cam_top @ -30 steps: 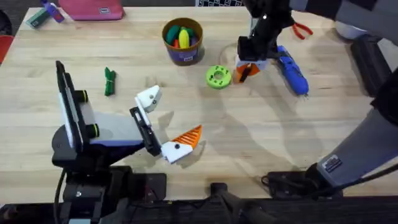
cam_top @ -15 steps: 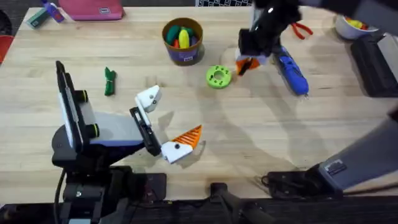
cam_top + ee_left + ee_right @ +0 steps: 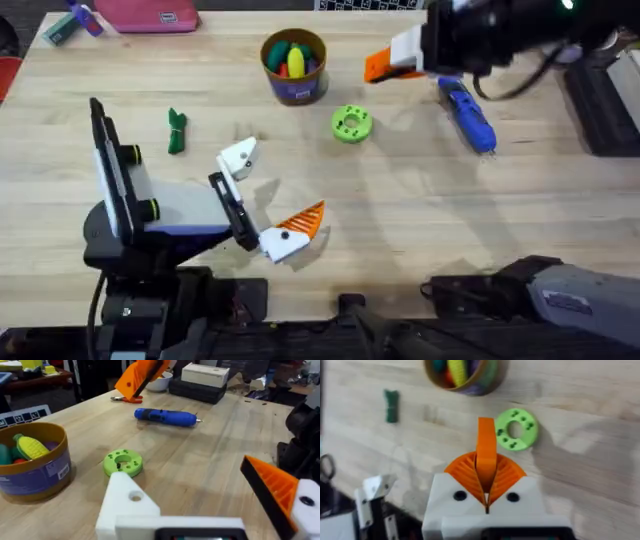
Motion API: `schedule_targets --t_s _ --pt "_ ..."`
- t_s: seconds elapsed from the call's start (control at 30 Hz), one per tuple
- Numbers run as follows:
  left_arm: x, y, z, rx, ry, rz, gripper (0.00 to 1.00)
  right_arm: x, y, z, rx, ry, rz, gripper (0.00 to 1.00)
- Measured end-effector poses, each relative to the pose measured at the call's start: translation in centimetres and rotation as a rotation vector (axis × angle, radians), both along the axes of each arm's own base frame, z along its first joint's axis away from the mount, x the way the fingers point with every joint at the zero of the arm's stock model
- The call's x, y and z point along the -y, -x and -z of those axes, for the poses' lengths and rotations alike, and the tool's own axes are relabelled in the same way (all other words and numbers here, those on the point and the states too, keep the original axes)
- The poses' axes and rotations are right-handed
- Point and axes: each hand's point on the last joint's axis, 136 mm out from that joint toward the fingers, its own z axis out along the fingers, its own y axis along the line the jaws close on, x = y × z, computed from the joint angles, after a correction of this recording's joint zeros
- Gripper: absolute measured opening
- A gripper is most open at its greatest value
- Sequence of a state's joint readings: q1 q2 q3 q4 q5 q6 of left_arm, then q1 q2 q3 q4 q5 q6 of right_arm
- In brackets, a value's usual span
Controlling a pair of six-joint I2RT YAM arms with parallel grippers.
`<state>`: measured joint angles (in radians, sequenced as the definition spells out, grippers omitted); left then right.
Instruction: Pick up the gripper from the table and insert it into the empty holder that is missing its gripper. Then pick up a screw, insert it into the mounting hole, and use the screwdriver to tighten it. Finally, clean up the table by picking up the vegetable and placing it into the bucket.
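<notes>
Standing by the bench [image 3: 420, 210] right now. The left arm is sitting low at the near left with its pincer [image 3: 265, 195] spread wide. One finger is wearing an orange pad [image 3: 303, 220]; the other is just the bare white holder [image 3: 238, 158]. The right arm is reaching across the far side, and its pincer [image 3: 486, 472] is hanging in the air above the bench, up between the bucket [image 3: 296, 92] and the far end of the screwdriver [image 3: 468, 112].

The bucket is standing at the far middle with toy veggies inside. The blue screwdriver is lying flat to the right of it, right under the right arm.

A green ring [image 3: 351, 124] with little holes is lying near the bucket, on the near side toward the screwdriver.

The vegetable [image 3: 176, 131], small and dark green, is lying on the bare wood well to the left, apart from everything.

The orange wedge [image 3: 486, 440] is the thing to watch: the right pincer's ribbed pads are pinching it, with the thick end poking out past them.

The mounting hole [image 3: 135, 495] is showing open on the holder's face.
</notes>
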<state>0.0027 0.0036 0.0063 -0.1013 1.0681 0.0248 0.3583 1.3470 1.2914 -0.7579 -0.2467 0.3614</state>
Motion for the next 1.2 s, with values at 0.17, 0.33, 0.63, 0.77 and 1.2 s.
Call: schedule_targets --t_s 0.17,0.33,0.63,0.77,1.2 --pt "0.0 0.0 0.0 0.001 0.0 0.0 0.985 -1.0 1.6 -0.4 0.049 -0.196 -0.096 0.009" --pt "0.0 0.0 0.0 0.0 0.0 0.0 0.986 -2.6 3.3 0.5 0.008 -0.393 -0.233 0.009" --pt "0.0 0.0 0.0 0.0 0.0 0.0 0.985 -5.8 4.7 1.4 -0.135 -0.657 -0.459 0.009" --pt "0.0 0.0 0.0 0.0 0.0 0.0 0.986 -6.8 4.9 1.6 -0.194 -0.797 -0.577 0.009" --pt "0.0 0.0 0.0 0.0 0.0 0.0 0.986 -8.9 6.0 5.4 -0.413 -0.943 -0.679 0.009"
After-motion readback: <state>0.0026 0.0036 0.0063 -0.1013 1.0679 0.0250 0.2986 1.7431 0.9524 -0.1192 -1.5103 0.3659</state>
